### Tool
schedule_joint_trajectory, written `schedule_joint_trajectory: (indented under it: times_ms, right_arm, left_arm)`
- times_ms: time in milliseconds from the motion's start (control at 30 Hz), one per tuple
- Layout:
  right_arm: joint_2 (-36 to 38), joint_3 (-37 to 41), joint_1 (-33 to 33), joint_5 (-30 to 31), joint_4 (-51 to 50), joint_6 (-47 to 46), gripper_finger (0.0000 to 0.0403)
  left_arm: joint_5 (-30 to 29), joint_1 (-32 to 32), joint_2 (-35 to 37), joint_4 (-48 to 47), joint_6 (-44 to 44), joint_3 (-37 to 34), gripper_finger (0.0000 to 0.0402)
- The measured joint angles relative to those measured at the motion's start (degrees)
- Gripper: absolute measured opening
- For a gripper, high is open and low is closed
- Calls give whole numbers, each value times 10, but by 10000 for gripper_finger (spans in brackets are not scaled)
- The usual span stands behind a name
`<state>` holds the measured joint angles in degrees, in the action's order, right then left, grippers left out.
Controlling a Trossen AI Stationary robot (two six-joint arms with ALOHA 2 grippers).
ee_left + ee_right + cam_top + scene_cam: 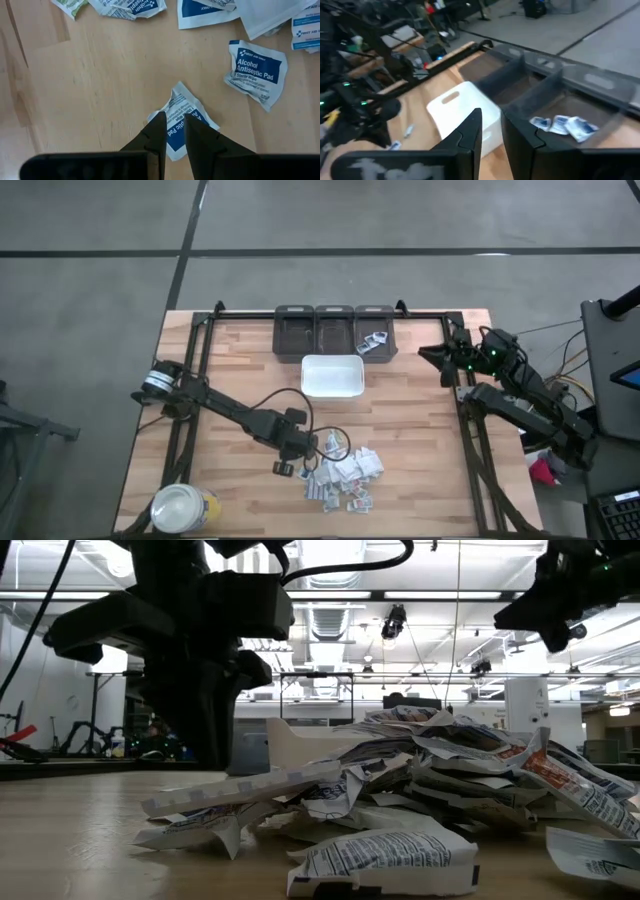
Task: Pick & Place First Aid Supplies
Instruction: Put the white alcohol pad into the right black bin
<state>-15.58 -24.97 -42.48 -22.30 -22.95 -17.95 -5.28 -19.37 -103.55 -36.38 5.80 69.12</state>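
Left gripper (173, 131) poised over one white-and-blue paper antiseptic packet (182, 120) on the wooden table (420, 430) beside the heap of white first aid sachets (343, 477), three dark bins (334, 330), one white rectangular tray (332, 376), right gripper (491, 131) raised near the bins, fingers slightly apart, empty

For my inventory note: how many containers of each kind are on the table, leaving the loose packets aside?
Dark bins: 3
White tray: 1
Yellow jar with white lid: 1
Total: 5
The packets overlap in a pile, so they cannot be counted.
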Motion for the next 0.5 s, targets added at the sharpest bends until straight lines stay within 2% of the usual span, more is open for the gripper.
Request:
schedule_joint_trajectory:
  times_ms: [233,367,500]
  right_arm:
    - [47,58,0,-9,32,-30,68]
    - [55,69,0,-8,39,-41,74]
    - [54,71,0,-8,40,-41,78]
  left_arm:
    - [0,0,0,6,-2,0,62]
    - [14,0,0,34,-35,0,62]
    - [9,2,0,18,-56,0,62]
